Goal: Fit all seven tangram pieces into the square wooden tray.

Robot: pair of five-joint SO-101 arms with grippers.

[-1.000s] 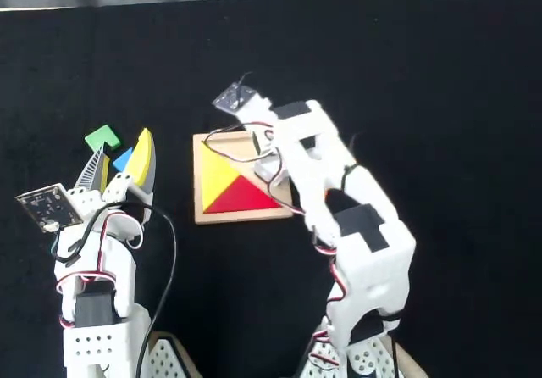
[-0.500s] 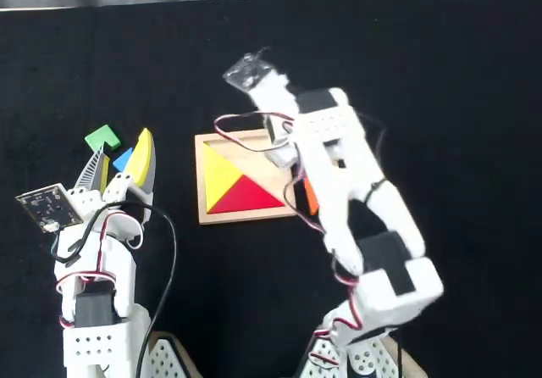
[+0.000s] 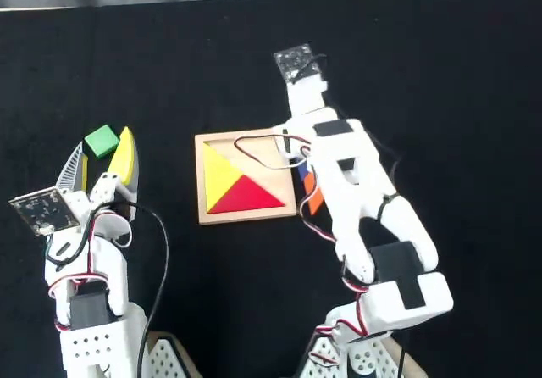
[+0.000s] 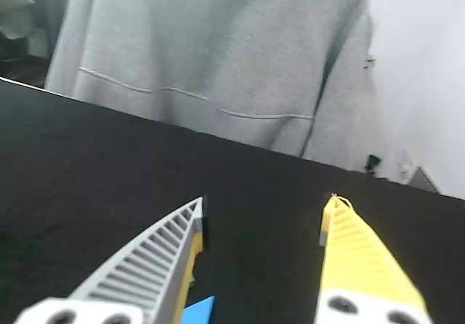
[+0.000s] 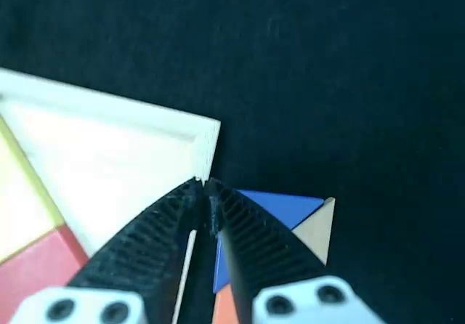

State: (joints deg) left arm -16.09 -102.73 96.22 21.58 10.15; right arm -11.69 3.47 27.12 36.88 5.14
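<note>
Hovering at a corner of the wooden tray [image 3: 246, 218], the right claw [image 5: 205, 186] has its tips pressed together on nothing. A yellow triangle [image 3: 218, 179] and a red triangle [image 3: 246, 197] lie inside the tray. A blue piece [image 5: 280, 206] and what looks like an orange piece [image 3: 315, 198] sit just outside it on the desk [image 3: 440, 98]. The left claw [image 4: 265, 204] is spread near a green piece [image 3: 102, 139].

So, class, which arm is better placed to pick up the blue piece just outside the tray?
Right: the right gripper hangs beside the blue piece at the tray corner; the left gripper sits far off, near the green block.
</note>
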